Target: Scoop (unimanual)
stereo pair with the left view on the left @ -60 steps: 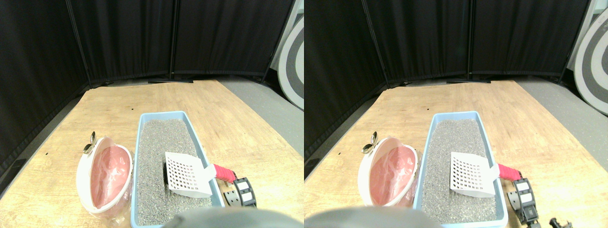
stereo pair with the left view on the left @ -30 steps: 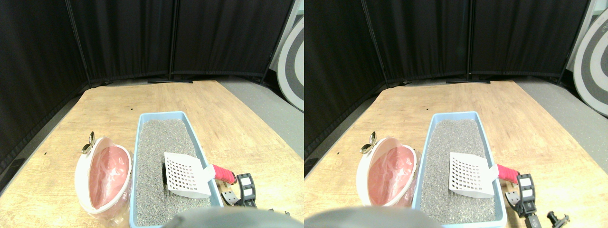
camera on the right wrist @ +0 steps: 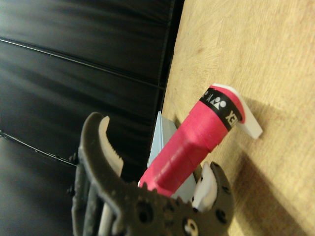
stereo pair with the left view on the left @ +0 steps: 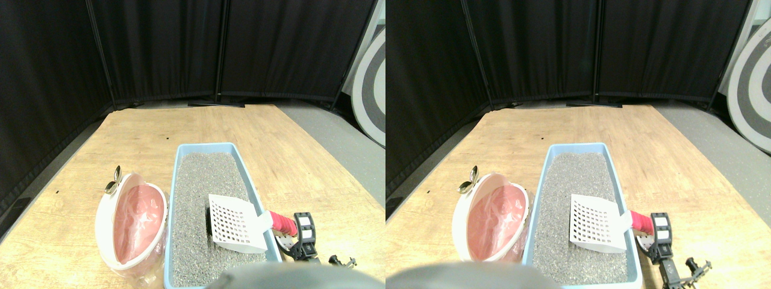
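Observation:
A white slotted scoop [stereo pair with the left view on the left: 235, 223] lies in the blue litter box [stereo pair with the left view on the left: 205, 146], on grey litter [stereo pair with the left view on the left: 202, 192]. Its red wrapped handle [stereo pair with the left view on the left: 282, 222] sticks out over the box's right rim. A small dark thing [stereo pair with the left view on the left: 209, 219] shows at the scoop's left edge, mostly hidden. My right gripper [stereo pair with the left view on the left: 303, 232] is at the end of the handle, just right of the box. In the wrist view the gripper [camera on the right wrist: 156, 147] is open, and the red handle [camera on the right wrist: 197, 142] runs between its two toothed jaws with a gap on one side.
A white bin with a pink liner [stereo pair with the left view on the left: 129, 223] stands tilted against the box's left side, with a metal clip [stereo pair with the left view on the left: 114, 180] on its rim. Everything sits on a wooden board [stereo pair with the left view on the left: 181, 120]. Black curtains [stereo pair with the left view on the left: 181, 48] close the back. A round grey-and-white panel [stereo pair with the left view on the left: 370, 78] leans at the right.
My gripper has moved up and left, from beside the handle's end to around it. The scoop, box and bin have not moved.

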You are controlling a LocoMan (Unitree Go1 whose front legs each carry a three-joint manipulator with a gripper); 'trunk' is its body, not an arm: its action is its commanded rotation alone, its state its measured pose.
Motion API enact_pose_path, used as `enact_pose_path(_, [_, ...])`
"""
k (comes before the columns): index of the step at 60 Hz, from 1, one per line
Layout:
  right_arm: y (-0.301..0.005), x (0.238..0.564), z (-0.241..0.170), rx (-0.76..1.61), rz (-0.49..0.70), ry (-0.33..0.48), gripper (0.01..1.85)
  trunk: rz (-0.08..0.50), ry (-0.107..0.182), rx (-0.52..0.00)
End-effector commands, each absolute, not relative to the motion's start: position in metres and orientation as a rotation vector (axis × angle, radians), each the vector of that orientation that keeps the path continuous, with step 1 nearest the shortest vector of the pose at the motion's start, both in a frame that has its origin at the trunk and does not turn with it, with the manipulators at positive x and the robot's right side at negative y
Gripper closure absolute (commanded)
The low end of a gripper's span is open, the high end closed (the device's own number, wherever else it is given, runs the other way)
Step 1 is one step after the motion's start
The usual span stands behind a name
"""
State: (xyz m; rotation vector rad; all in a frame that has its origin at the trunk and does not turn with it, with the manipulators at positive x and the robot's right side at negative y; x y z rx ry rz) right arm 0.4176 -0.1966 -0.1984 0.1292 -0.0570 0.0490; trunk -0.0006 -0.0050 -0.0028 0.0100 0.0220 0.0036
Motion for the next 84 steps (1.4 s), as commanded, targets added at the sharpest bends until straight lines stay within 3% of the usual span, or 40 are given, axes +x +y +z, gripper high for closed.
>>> enact_pose_path(1, [-0.197, 0.422, -0.199, 0.134, 0.039, -0.085, 1.03, 0.008, 0.025, -0.016])
enact_pose_path(49, [-0.199, 0.446, -0.212, 0.191, -0.026, -0.057, 1.00, 0.008, 0.030, -0.012])
enact_pose_path(84, [-0.202, 0.463, -0.218, 0.235, -0.070, 0.019, 0.88, 0.005, 0.036, -0.015])
